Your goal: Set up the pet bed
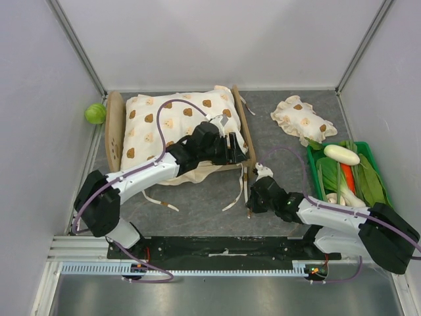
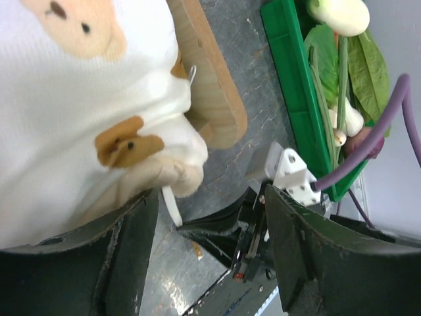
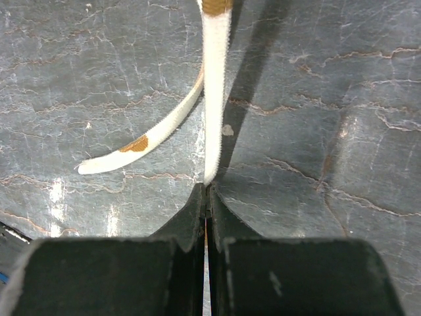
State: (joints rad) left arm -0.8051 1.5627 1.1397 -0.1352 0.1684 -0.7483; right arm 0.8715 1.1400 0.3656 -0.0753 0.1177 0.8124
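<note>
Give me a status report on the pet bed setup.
Left gripper open at a corner of the cushion. Right gripper shut on a tie. Cushion lies on the bed; pillow apart on the table. No obstruction seen.

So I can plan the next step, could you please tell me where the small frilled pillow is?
In the top view, the small frilled pillow lies right of the pet bed, just behind the green tray and its far-left corner.

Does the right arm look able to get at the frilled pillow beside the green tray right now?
Probably, once freed: nothing stands between the right gripper and the pillow, but its fingers are pinched shut on a cushion tie.
</note>
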